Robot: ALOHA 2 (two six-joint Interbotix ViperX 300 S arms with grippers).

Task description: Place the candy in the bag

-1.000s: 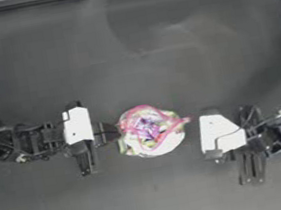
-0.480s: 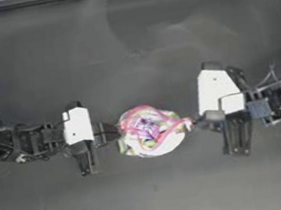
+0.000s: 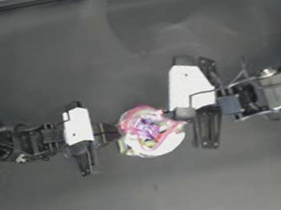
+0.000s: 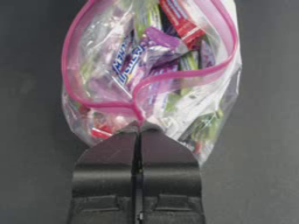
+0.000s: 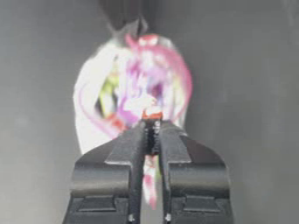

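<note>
Top view: the bag [image 3: 149,132] sits mid-desk [image 3: 126,43], its pink-edged mouth held open. Left tool [image 3: 107,133] is at the bag's left edge; left wrist view shows its jaws fully closed, pinching the pink strip of the bag [image 4: 153,74].

Change over the last second: the right arm has swung in from the lower right, and the right tool [image 3: 183,115] now sits over the bag's right rim. Left arm has not moved. Judgement: the delivery approach is nearly complete; the drop into the mouth remains.

Right wrist view: the jaws of the right tool [image 5: 152,127] are nearly closed on a small white and red piece, taken to be the candy [image 5: 150,173], which hangs between them over the bag's right part.

Hard to make out: the right wrist view is blurred, so the candy's wrapper ends are unreadable. From above the candy is not visible; it is too small or hidden by the tool. Whether it is yet over the opening cannot be told.
</note>
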